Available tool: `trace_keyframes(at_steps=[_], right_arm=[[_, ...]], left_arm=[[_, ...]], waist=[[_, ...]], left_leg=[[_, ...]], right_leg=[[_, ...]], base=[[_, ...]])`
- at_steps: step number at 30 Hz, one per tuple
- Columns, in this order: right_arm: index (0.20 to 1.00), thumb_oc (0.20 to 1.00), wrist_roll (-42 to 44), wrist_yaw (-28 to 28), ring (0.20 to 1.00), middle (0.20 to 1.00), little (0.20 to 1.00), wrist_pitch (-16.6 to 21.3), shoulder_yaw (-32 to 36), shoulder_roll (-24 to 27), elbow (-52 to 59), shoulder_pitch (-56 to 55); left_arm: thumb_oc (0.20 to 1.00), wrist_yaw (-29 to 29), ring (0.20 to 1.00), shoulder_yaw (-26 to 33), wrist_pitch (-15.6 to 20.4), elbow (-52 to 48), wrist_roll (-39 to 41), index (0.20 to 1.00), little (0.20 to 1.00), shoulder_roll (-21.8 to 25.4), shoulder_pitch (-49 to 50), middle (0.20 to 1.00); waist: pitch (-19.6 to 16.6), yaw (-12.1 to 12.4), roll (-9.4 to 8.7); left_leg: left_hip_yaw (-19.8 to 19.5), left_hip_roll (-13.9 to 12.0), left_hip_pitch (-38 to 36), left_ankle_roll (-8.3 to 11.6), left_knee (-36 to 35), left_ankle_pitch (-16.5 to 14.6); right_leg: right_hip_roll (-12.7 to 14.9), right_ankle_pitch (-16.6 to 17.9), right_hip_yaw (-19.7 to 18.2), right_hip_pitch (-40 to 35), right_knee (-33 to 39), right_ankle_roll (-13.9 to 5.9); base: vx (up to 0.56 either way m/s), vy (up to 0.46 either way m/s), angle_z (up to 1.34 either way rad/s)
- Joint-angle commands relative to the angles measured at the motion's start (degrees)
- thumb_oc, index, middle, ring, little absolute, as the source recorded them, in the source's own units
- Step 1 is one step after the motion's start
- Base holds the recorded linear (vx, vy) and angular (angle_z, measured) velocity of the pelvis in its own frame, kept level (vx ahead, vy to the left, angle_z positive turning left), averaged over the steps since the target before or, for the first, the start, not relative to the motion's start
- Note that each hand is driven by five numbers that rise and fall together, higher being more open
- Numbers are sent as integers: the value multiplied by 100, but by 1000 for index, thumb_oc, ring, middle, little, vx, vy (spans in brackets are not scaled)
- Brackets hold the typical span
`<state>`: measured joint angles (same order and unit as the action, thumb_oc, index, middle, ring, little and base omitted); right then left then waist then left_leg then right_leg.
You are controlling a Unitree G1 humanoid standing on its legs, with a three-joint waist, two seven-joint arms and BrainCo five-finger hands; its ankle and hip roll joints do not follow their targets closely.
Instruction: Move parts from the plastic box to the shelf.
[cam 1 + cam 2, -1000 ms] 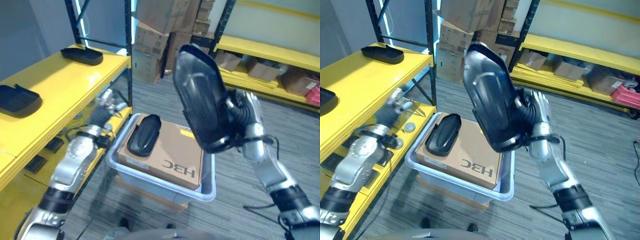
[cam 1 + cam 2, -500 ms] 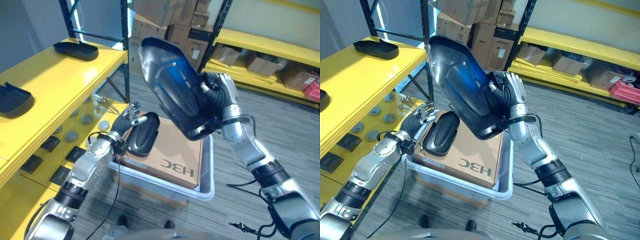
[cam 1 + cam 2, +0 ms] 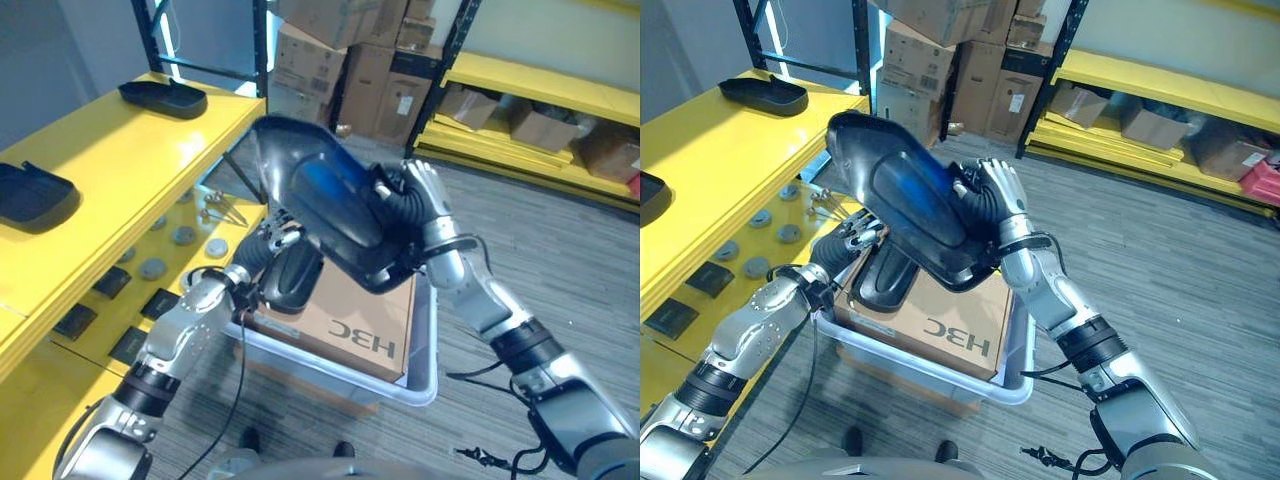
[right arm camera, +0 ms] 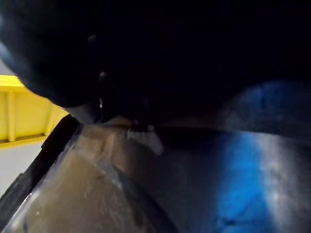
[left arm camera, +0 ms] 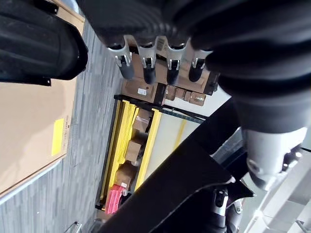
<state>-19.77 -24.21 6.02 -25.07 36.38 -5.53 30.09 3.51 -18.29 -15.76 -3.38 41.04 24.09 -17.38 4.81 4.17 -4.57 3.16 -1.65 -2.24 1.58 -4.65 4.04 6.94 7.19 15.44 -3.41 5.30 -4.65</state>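
Observation:
A large glossy black part (image 3: 330,205) hangs tilted above the plastic box (image 3: 330,365), and my right hand (image 3: 422,200) is shut on its right edge. Its dark inner face shows close up in the right wrist view (image 4: 194,170). A smaller black part (image 3: 292,280) lies on the cardboard box (image 3: 360,310) inside the plastic box. My left hand (image 3: 272,235) is open just above that part's far end, its fingers (image 5: 146,65) straight, with the part (image 5: 39,43) beside them.
The yellow shelf (image 3: 110,170) on the left carries two black parts (image 3: 162,97) (image 3: 35,195). Its lower level (image 3: 150,270) holds small discs and dark squares. Stacked cartons (image 3: 350,60) and another yellow rack (image 3: 540,100) stand behind.
My right hand has brought the large part leftward over the box. My left hand has come from the shelf edge to the small part. The camera has shifted too.

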Motion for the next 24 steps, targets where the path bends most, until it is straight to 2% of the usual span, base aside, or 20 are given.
trace_keyframes(at_steps=[1,6,12,15,16,17,18,24], right_arm=[[200,200,-4,-14,200,200,200,507,-88,137,222,948],[200,200,-35,126,200,200,200,693,-204,76,555,983],[200,200,9,342,200,200,200,888,-317,-66,952,1090],[200,200,45,498,200,200,200,892,-355,-206,1280,1095],[200,200,70,519,200,200,200,909,-364,-247,1338,1100],[200,200,73,525,200,200,200,914,-381,-335,1450,1077],[200,200,73,521,200,200,200,899,-397,-366,1474,1081],[200,200,226,284,200,200,200,1083,-484,-779,1661,984]], left_arm=[[1000,253,1000,-474,370,110,475,1000,1000,-221,-931,1000],[1000,275,1000,-431,374,25,665,1000,1000,-146,-1077,1000],[1000,-58,1000,-394,500,143,541,1000,1000,-141,-1233,1000],[1000,22,1000,-392,537,155,327,1000,1000,-191,-1275,1000],[583,-28,583,-409,597,141,222,583,583,-219,-1280,583],[200,-134,200,-452,714,106,102,200,200,-283,-1292,200],[200,-142,200,-462,740,105,88,200,200,-297,-1303,200],[200,-664,200,-551,1412,-48,-281,200,200,-490,-1460,200]], waist=[[-255,93,294],[-259,70,306],[-269,47,310],[-274,48,307],[-271,52,305],[-267,58,301],[-270,62,298],[-260,48,288]], left_leg=[[-7,-333,-180,268,-35,-78],[33,-336,-200,267,-35,-89],[28,-325,-211,259,-35,-94],[31,-321,-214,245,-35,-102],[25,-317,-212,243,-35,-104],[10,-310,-210,238,-35,-107],[8,-309,-212,235,-35,-111],[6,-306,-217,219,-35,-123]], right_leg=[[226,-292,122,-432,-30,-427],[232,-284,98,-416,-30,-432],[222,-290,47,-415,-30,-433],[221,-290,28,-414,-30,-426],[219,-290,26,-413,-30,-425],[220,-292,24,-413,-30,-425],[221,-294,27,-415,-30,-424],[220,-294,7,-412,-30,-416]], base=[[0,0,0],[0,0,0],[7,5,-2],[0,0,0],[0,0,0],[0,0,0],[36,0,0],[14,-1,0]])
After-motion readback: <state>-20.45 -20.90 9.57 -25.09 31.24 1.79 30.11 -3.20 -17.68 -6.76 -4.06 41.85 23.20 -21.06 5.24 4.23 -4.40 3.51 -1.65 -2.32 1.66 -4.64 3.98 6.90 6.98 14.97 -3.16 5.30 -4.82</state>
